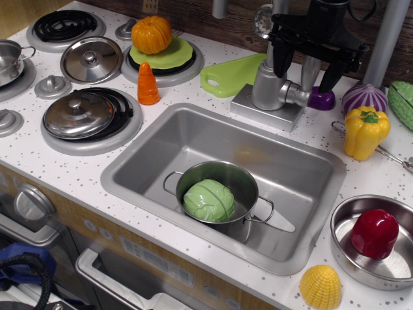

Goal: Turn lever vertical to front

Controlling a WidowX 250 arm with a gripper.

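The grey tap [270, 81] stands on its base plate behind the sink [193, 139]. Its lever [297, 95] is a short silver stub jutting right from the thick round body, with a grey cylinder rising from its end. My black gripper [308, 70] hangs over the tap from above. Its jaws are open, and the two dark fingers [282, 61] stand on either side of that grey cylinder. I cannot tell whether they touch it. The clear crystal knob [263, 19] sits behind the tap's left side.
A pot [248, 187] holding a green cabbage [209, 200] sits in the sink. A purple piece [321, 99], purple onion [364, 97] and yellow pepper [366, 131] lie right of the tap. A green cutting board [229, 76] lies on its left. A bowl [342, 248] is at front right.
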